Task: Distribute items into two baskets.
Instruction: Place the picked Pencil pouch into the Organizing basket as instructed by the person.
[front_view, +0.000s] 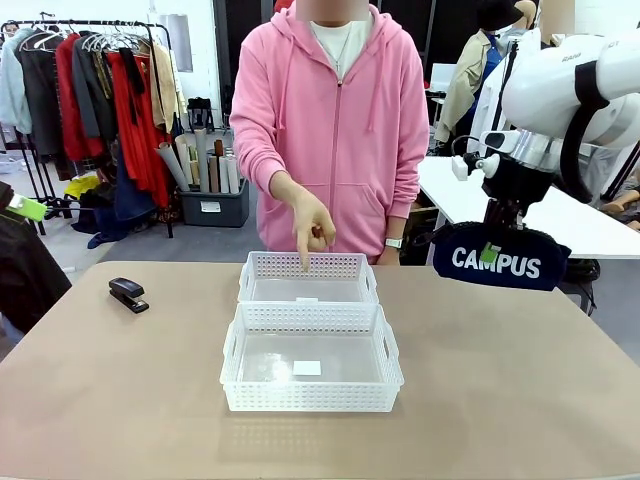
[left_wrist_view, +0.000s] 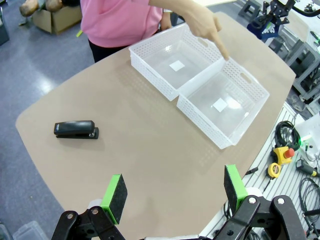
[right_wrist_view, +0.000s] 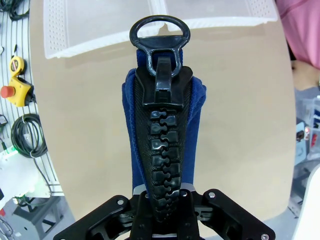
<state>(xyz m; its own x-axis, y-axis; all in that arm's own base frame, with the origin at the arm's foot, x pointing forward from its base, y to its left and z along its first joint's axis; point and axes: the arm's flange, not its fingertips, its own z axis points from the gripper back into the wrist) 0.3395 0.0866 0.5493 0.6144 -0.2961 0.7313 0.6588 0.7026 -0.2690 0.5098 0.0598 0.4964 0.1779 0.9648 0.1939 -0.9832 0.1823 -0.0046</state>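
Note:
My right gripper is shut on the navy "CAMPUS" pouch, which hangs in the air right of the baskets. In the right wrist view the pouch runs up between the fingers, zip and ring pull on top. Two white lattice baskets sit mid-table, the far one touching the near one. The person's hand points a finger down into the far basket. The black stapler lies on the table at the left. My left gripper hangs open high above the table, the stapler ahead of it.
The brown table has free room left and right of the baskets. Its front edge, with cables and tools beyond it, shows in the left wrist view. The person in pink stands at the far side. A white table stands behind at the right.

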